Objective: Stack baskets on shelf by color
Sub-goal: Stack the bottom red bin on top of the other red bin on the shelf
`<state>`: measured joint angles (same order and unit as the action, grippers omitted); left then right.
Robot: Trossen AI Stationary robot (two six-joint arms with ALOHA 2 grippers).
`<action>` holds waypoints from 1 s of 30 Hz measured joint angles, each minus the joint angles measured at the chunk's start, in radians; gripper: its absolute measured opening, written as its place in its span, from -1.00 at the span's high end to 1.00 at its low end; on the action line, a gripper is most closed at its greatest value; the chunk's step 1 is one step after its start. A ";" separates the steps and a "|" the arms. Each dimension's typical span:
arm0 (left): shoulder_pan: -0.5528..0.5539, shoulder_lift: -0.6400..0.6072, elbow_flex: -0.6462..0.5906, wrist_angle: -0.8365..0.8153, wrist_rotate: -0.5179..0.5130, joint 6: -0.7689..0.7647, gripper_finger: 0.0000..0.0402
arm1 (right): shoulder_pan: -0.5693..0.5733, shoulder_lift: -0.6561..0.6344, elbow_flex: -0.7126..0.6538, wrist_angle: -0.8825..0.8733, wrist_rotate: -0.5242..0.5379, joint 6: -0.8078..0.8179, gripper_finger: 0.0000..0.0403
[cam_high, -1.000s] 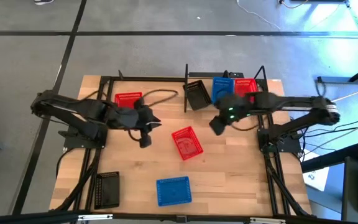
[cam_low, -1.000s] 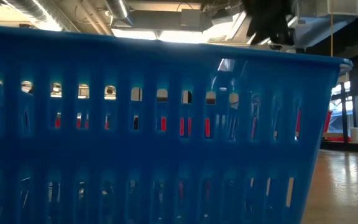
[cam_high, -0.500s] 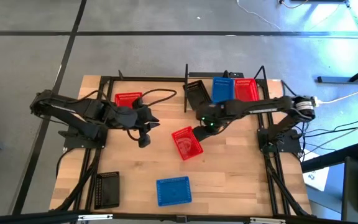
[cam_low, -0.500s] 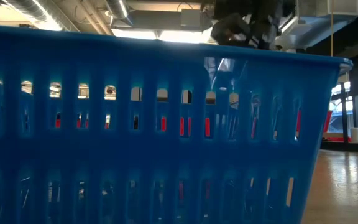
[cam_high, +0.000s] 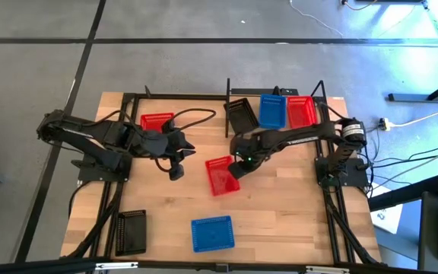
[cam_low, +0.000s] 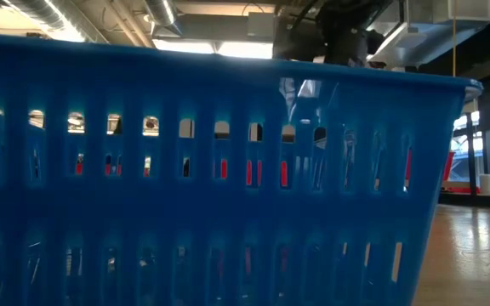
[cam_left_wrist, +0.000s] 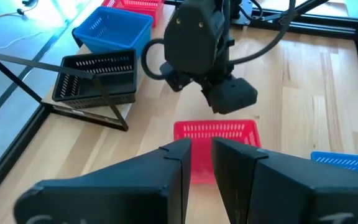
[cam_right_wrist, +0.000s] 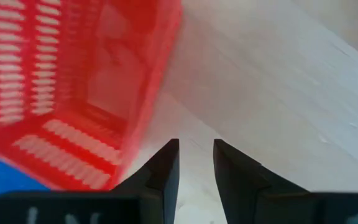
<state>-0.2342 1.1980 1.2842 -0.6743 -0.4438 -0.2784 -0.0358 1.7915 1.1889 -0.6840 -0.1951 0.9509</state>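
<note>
Now the right gripper [cam_high: 236, 164], fingers apart and empty, hovers at the upper right corner of the loose red perforated plastic basket [cam_high: 220, 176] mid-table, seemingly just beside its rim; the left gripper [cam_high: 176, 172] waits farther off.

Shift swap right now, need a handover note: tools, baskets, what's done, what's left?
Left tool: slightly open, empty, mid-table.
Right tool: open, empty, at the edge of the loose red basket.
Done: the shelf holds a tilted black basket, a shelf blue basket and a shelf red basket side by side; stack heights unclear.
Left: the loose red one, the far red basket by the left arm, the front black basket and the front blue basket.
</note>
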 joint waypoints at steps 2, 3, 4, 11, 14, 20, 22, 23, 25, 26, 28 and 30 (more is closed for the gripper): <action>0.000 0.000 0.000 0.000 0.000 0.000 0.73 | 0.000 0.006 0.000 0.016 -0.003 -0.010 0.52; 0.000 0.000 0.000 0.000 0.000 0.000 0.73 | 0.000 0.008 0.000 0.023 -0.007 -0.010 0.52; 0.000 0.000 0.000 0.001 0.000 0.000 0.73 | 0.000 0.009 0.000 0.024 -0.008 -0.010 0.52; 0.000 0.000 0.000 0.000 0.000 0.000 0.73 | -0.006 0.008 0.019 0.020 -0.057 0.023 0.52; 0.000 0.000 0.000 0.001 0.000 0.000 0.73 | -0.009 0.006 0.037 0.054 -0.108 0.076 0.52; 0.000 0.000 0.000 0.001 0.000 0.000 0.73 | -0.009 0.005 0.038 0.152 -0.114 0.118 0.52; 0.000 0.000 0.000 0.001 0.000 0.000 0.73 | -0.009 0.005 0.038 0.152 -0.096 0.117 0.52; 0.000 0.000 0.000 0.001 0.000 0.000 0.73 | -0.009 0.005 0.038 0.150 -0.079 0.117 0.52; 0.000 0.000 0.000 0.001 0.000 0.000 0.73 | -0.009 0.005 0.038 0.138 -0.048 0.119 0.52; 0.000 0.000 0.000 0.000 0.000 0.000 0.73 | -0.009 0.005 0.038 0.133 -0.038 0.123 0.52; 0.000 0.000 0.000 0.001 0.000 0.000 0.73 | -0.009 0.005 0.036 0.132 -0.023 0.134 0.52; 0.000 0.000 0.000 0.001 0.000 0.000 0.73 | -0.009 0.005 0.034 0.130 -0.021 0.149 0.52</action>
<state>-0.2340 1.1980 1.2846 -0.6736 -0.4438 -0.2783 -0.0448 1.7969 1.2225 -0.5541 -0.2166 1.0999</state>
